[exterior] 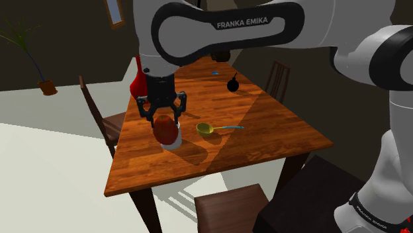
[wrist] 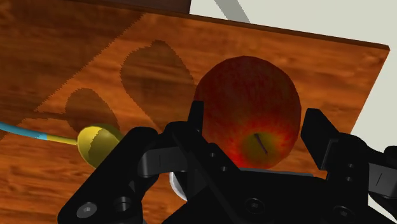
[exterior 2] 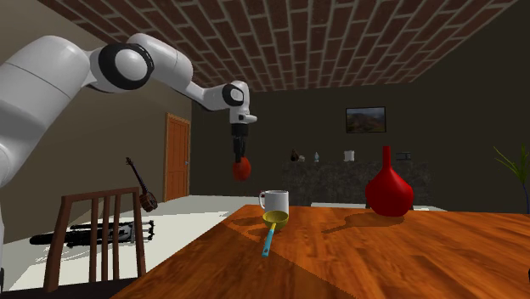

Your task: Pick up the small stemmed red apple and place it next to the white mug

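Within the claw [exterior: 163,119], pinched between both fingers: apple [exterior: 167,132], stem toward the palm, clear of the table [exterior: 265,126]. Under the claw, perhaps slightly aside: mug [exterior: 172,147]. Farther off: spoon [exterior: 206,129]. Needs lowering beside the mug, not onto it.

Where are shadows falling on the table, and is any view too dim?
Wrist view: two blobs and a jagged shade edge on the table, past the apple and spoon. Shoulder view: a slanted shade edge crosses the table. Second exterior view: dim room, apple readable.
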